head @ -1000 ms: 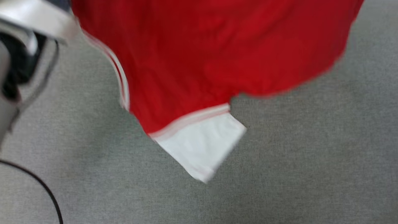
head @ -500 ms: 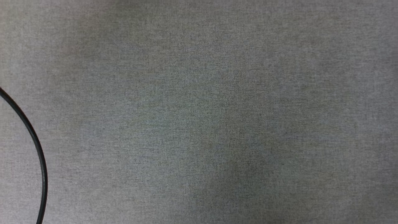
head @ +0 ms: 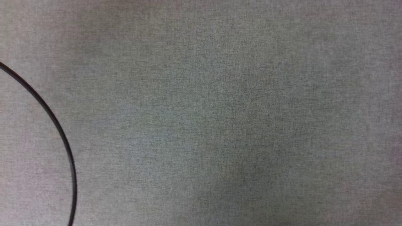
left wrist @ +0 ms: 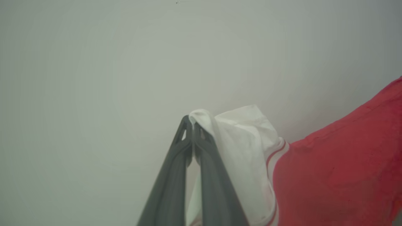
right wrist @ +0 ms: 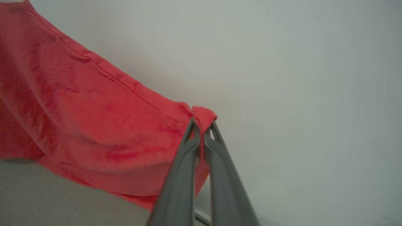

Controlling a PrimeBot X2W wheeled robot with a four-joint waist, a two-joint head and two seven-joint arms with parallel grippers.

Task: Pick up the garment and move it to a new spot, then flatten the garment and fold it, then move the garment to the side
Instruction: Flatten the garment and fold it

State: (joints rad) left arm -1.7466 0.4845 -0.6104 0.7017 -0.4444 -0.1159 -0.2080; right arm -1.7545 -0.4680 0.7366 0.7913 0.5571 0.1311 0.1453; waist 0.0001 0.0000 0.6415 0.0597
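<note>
The garment (left wrist: pixel 329 175) hangs between both grippers and runs off the frame edge in each wrist view, so its full drape is cut off. The left gripper (left wrist: pixel 192 125) is clamped on the white sleeve; the right gripper (right wrist: pixel 202 125) pinches a red corner. Behind them is a plain pale wall (left wrist: pixel 94 62). In the head view, a black cable (head: pixel 59 131) curves across the grey woven surface (head: pixel 220 110).

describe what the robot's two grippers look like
Both look alike. The left gripper has two long, slim, matte dark grey fingers tapering to narrow tips, each with a small cut-out window near the tip. The right gripper has the same shape and colour. I see no markings on either.
</note>
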